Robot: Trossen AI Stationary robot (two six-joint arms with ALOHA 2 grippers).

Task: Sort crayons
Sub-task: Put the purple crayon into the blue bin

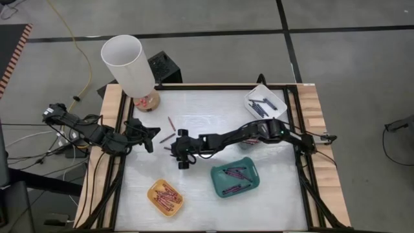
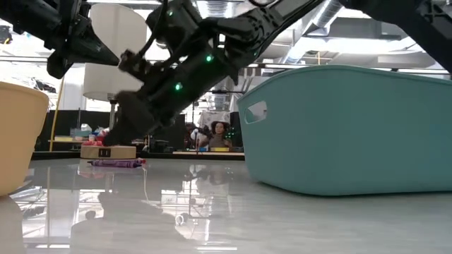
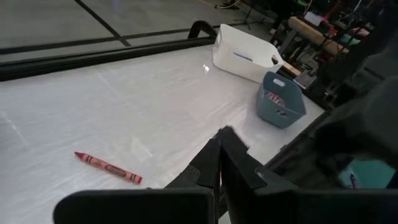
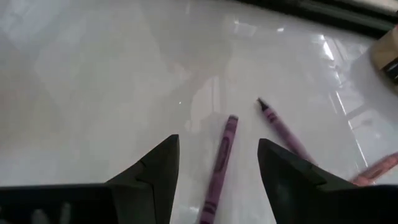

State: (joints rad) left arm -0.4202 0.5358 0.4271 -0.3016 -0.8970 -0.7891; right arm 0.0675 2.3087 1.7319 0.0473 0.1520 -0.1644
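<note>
Loose crayons lie flat on the white table: a red crayon (image 1: 171, 122) (image 3: 109, 167) and two purple crayons (image 4: 221, 162) (image 4: 283, 127), seen near mid-table (image 1: 167, 137). My right gripper (image 4: 217, 140) (image 1: 174, 150) is open above the table, reaching toward the table's left. In its wrist view one purple crayon shows between its fingers, untouched. My left gripper (image 3: 221, 162) (image 1: 154, 133) hovers shut at the table's left side, holding nothing. The yellow tray (image 1: 165, 197), teal tray (image 1: 235, 179) and white tray (image 1: 265, 100) each hold several crayons.
A tall white cylinder (image 1: 128, 65) stands at the far left corner. A small blue-grey bin (image 3: 281, 99) sits under the right arm near the white tray. A pink crayon (image 4: 376, 169) lies beyond the purple ones. Bare table lies along the near edge between the trays.
</note>
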